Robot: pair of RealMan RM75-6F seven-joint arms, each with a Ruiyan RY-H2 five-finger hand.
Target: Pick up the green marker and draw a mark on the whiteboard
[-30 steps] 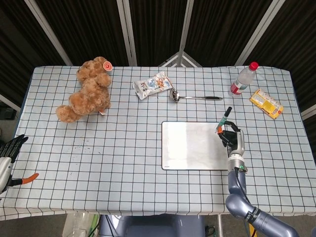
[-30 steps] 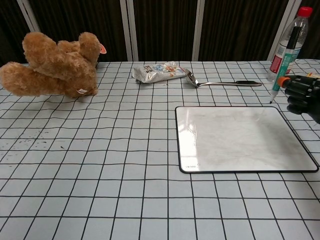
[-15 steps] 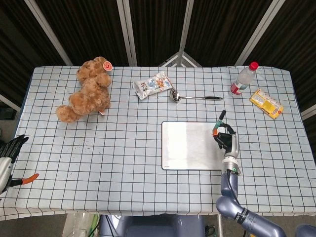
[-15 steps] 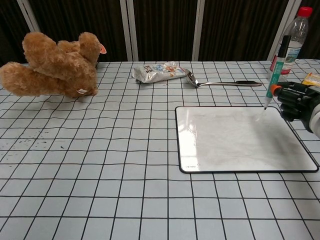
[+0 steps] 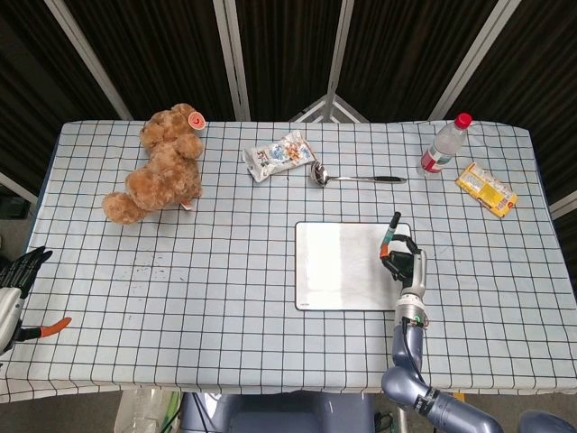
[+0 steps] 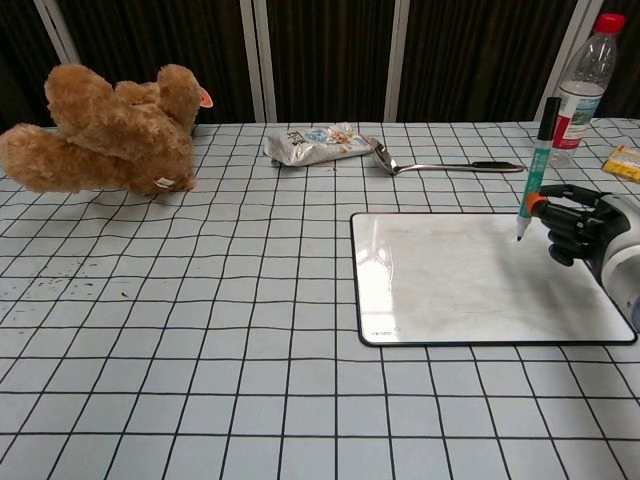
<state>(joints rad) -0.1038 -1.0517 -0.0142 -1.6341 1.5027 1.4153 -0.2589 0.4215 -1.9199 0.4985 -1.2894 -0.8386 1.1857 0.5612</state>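
My right hand [image 6: 578,226] [image 5: 402,264] grips the green marker [image 6: 536,166] [image 5: 389,233] nearly upright, cap end up, over the right part of the whiteboard [image 6: 470,278] [image 5: 347,265]. The marker's tip points down, just above or on the board surface near its far right; I cannot tell if it touches. The board looks white and unmarked. My left hand [image 5: 20,271] shows at the far left edge of the head view, off the table's side, fingers spread and holding nothing.
A brown teddy bear [image 6: 105,130] lies at the back left. A snack packet [image 6: 315,144] and a metal spoon [image 6: 445,165] lie behind the board. A water bottle [image 6: 585,80] and a yellow packet [image 5: 486,188] stand at the back right.
My right hand has carried the marker left and toward me, from beyond the board's far right corner to over its right part. The left hand has not moved.
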